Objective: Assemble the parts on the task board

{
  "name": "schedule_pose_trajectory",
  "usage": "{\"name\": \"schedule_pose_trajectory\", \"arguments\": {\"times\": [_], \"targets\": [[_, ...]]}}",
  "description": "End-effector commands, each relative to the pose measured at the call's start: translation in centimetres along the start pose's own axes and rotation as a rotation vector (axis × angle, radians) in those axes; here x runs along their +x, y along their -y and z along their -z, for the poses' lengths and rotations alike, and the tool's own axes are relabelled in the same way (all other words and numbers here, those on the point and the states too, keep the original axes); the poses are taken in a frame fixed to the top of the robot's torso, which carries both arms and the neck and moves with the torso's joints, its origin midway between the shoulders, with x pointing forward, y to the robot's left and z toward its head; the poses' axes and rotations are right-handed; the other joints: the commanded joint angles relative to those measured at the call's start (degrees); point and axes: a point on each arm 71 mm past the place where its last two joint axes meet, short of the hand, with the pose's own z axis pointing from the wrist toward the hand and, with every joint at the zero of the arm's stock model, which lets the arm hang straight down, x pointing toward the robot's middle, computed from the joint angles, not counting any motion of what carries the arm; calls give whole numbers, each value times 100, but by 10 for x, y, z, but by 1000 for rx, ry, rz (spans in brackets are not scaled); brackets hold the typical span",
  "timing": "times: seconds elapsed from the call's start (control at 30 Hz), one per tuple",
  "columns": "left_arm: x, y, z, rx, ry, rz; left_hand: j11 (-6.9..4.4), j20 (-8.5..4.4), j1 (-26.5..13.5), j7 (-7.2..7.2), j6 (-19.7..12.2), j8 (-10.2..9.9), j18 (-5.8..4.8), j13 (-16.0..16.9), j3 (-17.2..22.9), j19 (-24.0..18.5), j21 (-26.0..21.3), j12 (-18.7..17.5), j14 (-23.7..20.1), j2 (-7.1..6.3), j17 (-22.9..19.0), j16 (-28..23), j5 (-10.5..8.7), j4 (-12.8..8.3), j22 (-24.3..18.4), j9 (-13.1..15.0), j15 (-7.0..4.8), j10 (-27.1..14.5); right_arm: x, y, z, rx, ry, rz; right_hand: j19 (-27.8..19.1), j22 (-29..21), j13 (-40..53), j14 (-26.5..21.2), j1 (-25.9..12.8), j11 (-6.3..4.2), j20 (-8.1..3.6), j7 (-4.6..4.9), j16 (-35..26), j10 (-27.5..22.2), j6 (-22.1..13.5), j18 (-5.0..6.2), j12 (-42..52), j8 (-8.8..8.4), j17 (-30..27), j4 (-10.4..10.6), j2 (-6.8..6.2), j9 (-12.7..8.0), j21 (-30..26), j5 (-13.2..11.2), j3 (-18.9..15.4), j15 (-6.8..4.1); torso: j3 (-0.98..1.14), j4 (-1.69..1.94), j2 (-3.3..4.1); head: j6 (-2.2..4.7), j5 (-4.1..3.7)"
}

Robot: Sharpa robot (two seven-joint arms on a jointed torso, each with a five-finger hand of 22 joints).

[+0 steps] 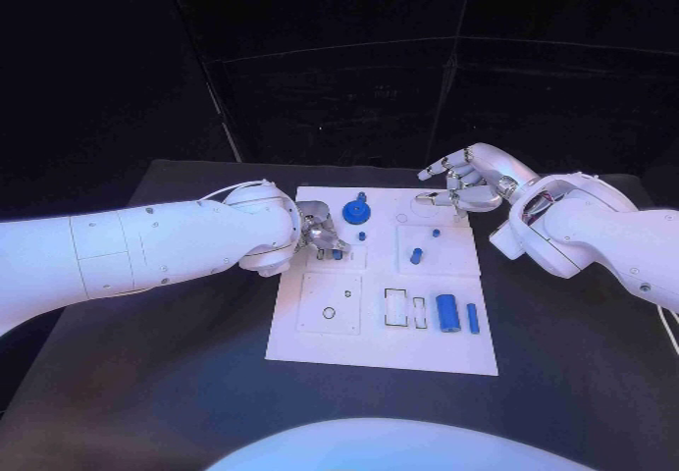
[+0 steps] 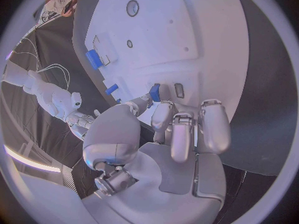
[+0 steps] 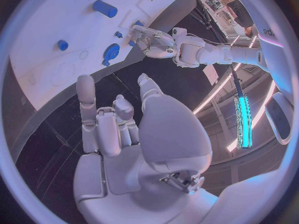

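Left hand (image 1: pixel 314 235) sits low over task board (image 1: pixel 326 339) near its left edge, fingertips at a small blue part (image 2: pixel 154 91), prob. by a slot, though exact contact is unclear. Right hand (image 1: pixel 467 179) hovers off the board's far right corner, fingers apart, holding nothing, likely waiting. Other blue parts, e.g. cylinder (image 1: pixel 447 313), lie on the board. Black table (image 1: pixel 156 392), dark room behind.
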Motion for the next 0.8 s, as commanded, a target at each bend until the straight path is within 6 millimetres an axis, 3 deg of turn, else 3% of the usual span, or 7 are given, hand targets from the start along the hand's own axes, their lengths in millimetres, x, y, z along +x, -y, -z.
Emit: {"name": "schedule_pose_trajectory", "arguments": {"times": [0.03, 0.23, 0.47, 0.8], "targets": [[1, 0, 0, -7, -12, -13, -16, 7, -15, 7, 37, 12, -74, 11, -39, 42, 27, 40, 595, 42, 1509, 36, 20, -3, 8, -9, -28, 38, 0, -2, 0, -11, -4, 2, 8, -6, -5, 208, 2, -30, -11, -22, -34, 18, -10, 62, 8, 21, -6, -2, 42, -2, -25, 30, -28, -4, -1, 5, -3, -7, -1], [1, 0, 0, -6, -9, -12, -16, 1, -143, 7, 76, 22, -76, 16, -247, 46, 30, 43, 595, -39, 1509, 36, 17, 94, 18, 0, -31, 43, 0, -2, 0, -11, -4, 3, 8, -6, -5, 208, 2, -30, -11, -22, -34, 18, -10, 62, 8, 21, -6, -2, 42, -2, -25, 30, -28, -4, 0, 8, 0, -8, -7], [0, 0, 1, -4, 6, -1, -30, -7, -547, -13, 113, 6, -80, 34, -1086, 58, 36, 57, 595, -361, 1509, 36, 23, 425, 45, 5, -42, 56, 0, -2, 0, -11, -4, 3, 4, -18, -19, 207, 0, -30, -12, -23, -40, 9, -9, 64, 0, 24, -14, 1, 43, -2, -31, 31, -32, -5, -6, 10, -2, 2, -7], [-3, -1, 4, 2, 27, 11, -56, -34, -496, -40, 141, -3, -87, 62, -1879, 81, 50, 78, 595, -311, 1509, 36, 20, 758, 90, 27, -66, 74, 0, -2, -1, -11, -6, 3, -2, -33, -32, 203, -6, -30, -12, -23, -50, 0, -9, 66, -9, 26, -29, 6, 42, -2, -40, 31, -38, -5, -6, 5, -3, 16, -7]]}}
